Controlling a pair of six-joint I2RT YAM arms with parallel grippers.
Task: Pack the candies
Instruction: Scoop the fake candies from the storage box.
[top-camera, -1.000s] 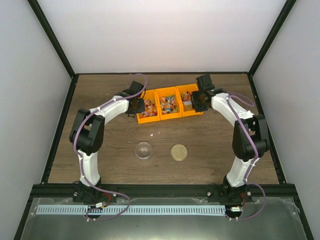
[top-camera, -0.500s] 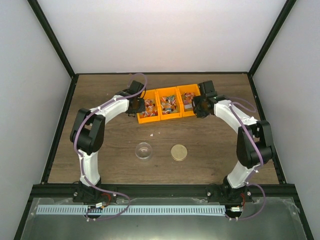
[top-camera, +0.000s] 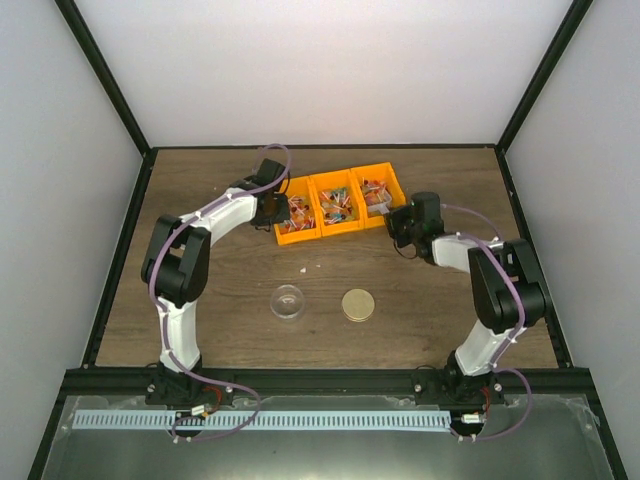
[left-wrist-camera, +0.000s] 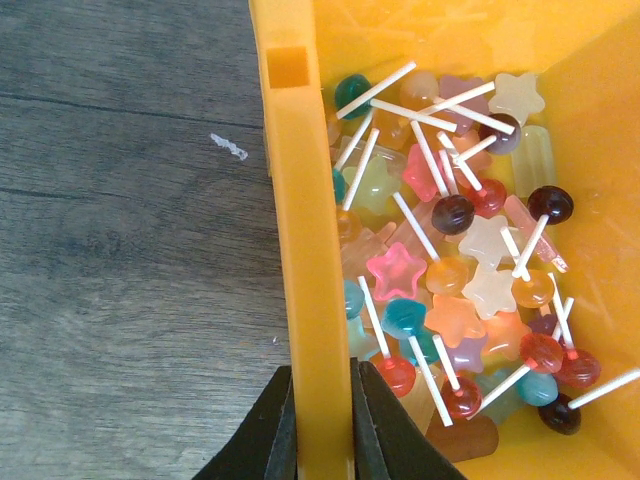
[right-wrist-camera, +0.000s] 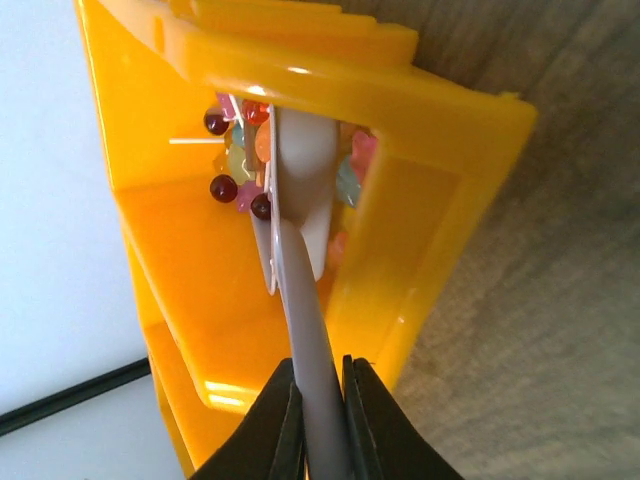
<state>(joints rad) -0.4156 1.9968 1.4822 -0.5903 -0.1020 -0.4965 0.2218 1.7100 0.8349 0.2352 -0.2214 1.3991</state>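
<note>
Dark wood-grain table (top-camera: 220, 310), bounded by black frame rails (top-camera: 118, 250) and plain white walls (top-camera: 320, 70). At upper centre of the top view, three orange bins side by side in a slanted row: left bin (top-camera: 297, 236), middle bin (top-camera: 337, 228), right bin (top-camera: 383, 171). Below the row, at mid-frame, a clear dome (top-camera: 288, 301) and just right of it a round gold lid (top-camera: 358, 305), both well apart from the bins. Two small white flecks (top-camera: 307, 268) on bare wood between the left bin and the dome.

Candies (left-wrist-camera: 450, 270) located in all three bins: small lollipops on white sticks and star shapes in red, orange, pink, teal, white and dark purple, piled loosely.

Left gripper (left-wrist-camera: 322, 400): fingers nearly together, clamped on the left bin's outer side wall, one finger outside over the wood, the other inside beside the candies.

Right gripper (right-wrist-camera: 318, 385): fingers nearly together, clamped on the flat handle of a pale grey scoop (right-wrist-camera: 300, 160). Scoop head reaching into the right bin, set among the candies there. In the top view, positioned at the lower right corner of the row.
</note>
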